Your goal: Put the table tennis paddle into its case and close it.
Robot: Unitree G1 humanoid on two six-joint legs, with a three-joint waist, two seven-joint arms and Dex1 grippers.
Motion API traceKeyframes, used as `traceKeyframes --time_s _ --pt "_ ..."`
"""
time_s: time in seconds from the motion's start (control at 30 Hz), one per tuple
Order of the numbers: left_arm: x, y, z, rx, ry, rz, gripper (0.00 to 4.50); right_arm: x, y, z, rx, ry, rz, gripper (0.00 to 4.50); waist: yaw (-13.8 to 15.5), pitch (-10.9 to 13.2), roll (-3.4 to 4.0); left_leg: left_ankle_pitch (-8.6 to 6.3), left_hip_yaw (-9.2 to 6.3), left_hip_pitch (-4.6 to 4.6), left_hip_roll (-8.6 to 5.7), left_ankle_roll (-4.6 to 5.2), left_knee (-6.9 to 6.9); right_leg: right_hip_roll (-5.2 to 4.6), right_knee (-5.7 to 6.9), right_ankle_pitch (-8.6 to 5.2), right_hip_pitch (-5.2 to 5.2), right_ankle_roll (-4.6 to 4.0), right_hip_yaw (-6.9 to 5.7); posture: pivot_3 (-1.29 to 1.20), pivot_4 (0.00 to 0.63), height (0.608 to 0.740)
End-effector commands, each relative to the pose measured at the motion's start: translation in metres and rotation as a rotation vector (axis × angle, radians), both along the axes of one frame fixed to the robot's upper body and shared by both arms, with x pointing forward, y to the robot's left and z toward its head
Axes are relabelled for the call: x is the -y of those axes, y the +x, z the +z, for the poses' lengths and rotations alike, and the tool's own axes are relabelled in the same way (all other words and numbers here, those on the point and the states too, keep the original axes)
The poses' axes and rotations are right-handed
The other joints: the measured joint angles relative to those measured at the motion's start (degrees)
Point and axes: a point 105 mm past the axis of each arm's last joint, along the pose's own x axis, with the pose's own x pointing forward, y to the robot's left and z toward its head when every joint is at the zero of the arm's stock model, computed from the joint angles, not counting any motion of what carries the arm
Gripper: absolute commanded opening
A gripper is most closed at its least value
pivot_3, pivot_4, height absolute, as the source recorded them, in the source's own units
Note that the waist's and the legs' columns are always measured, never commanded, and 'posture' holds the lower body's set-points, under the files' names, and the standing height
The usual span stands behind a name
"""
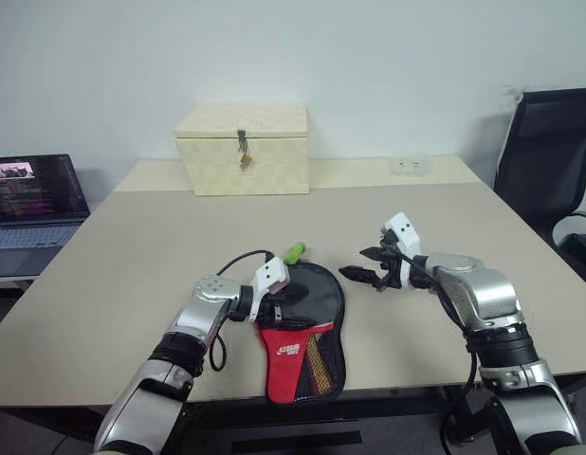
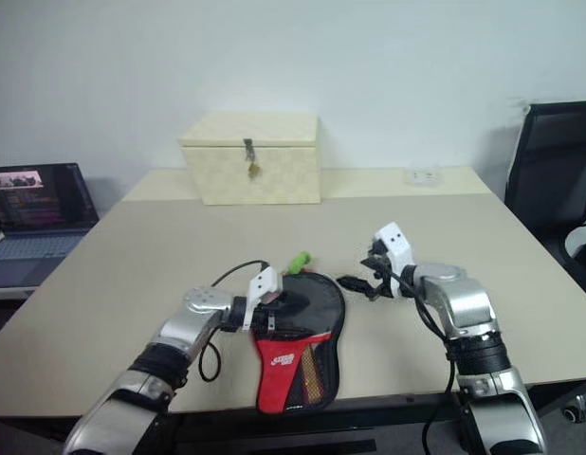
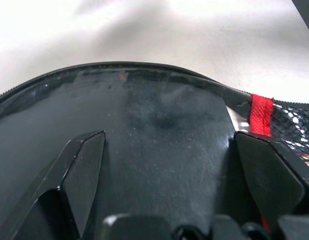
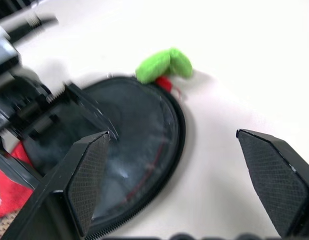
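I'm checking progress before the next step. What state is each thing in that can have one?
case: flat on the table, edge not zipped shut; paddle inside, handle visible through the mesh.
green zip tab: lying at the case's far edge.
cream box: lid down, latch hanging.
laptop: open, screen lit.
left gripper: open, over the case.
right gripper: open, empty, beside the case.

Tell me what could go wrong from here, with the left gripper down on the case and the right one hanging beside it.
1. The left gripper sits open over the case, gripping nothing; pressing could slide the case, which lies near the front edge of the table.
2. The green tab lies at the case's far rim; the open right gripper hangs off to the side and could miss it.
3. The case is not fully zipped.
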Motion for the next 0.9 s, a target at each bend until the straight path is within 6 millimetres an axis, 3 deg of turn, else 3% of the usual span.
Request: traceKeyframes --time_s 0.03,0.23,0.4,0.63,0.9 --pt "-0.001 0.001 -0.005 -0.001 0.012 0.002 4.5 -0.018 0.007 0.039 0.064 0.101 0.008 4.47 -0.1 0.0 0.0 0.0 0.01 0.01 0.0 0.0 0.0 0.01 0.01 0.0 0.0 0.0 0.01 0.0 0.15 0.74" --pt "0.0 0.001 -0.007 0.002 0.006 0.003 4.5 -0.049 0.036 0.047 0.0 0.175 -0.065 4.47 0.1 0.0 0.0 0.01 -0.03 0.04 0.03 0.01 0.01 0.01 0.05 0.01 0.01 -0.01 -0.02 0.0 0.15 0.74" --pt "0.0 -0.001 -0.008 0.005 0.002 0.006 4.5 -0.086 0.061 0.027 -0.018 0.123 -0.129 4.47 0.1 0.0 0.0 0.01 -0.01 0.04 0.03 0.01 -0.01 -0.02 0.05 0.01 0.0 -0.01 -0.02 0.0 0.15 0.74" --pt "-0.004 -0.003 -0.007 0.013 0.0 0.02 4.5 -0.115 0.069 0.004 -0.024 0.096 -0.199 4.47 0.0 0.0 0.01 0.0 0.0 0.02 0.05 0.01 -0.03 -0.03 0.02 0.01 0.0 -0.02 -0.01 0.0 0.15 0.74" --pt "-0.009 -0.009 -0.009 0.015 0.005 0.041 4.5 -0.137 0.068 -0.006 0.019 0.073 -0.283 4.47 -0.1 0.0 0.01 0.01 -0.04 0.02 0.08 0.0 -0.05 -0.03 0.05 0.01 -0.02 -0.02 -0.01 0.0 0.15 0.74"
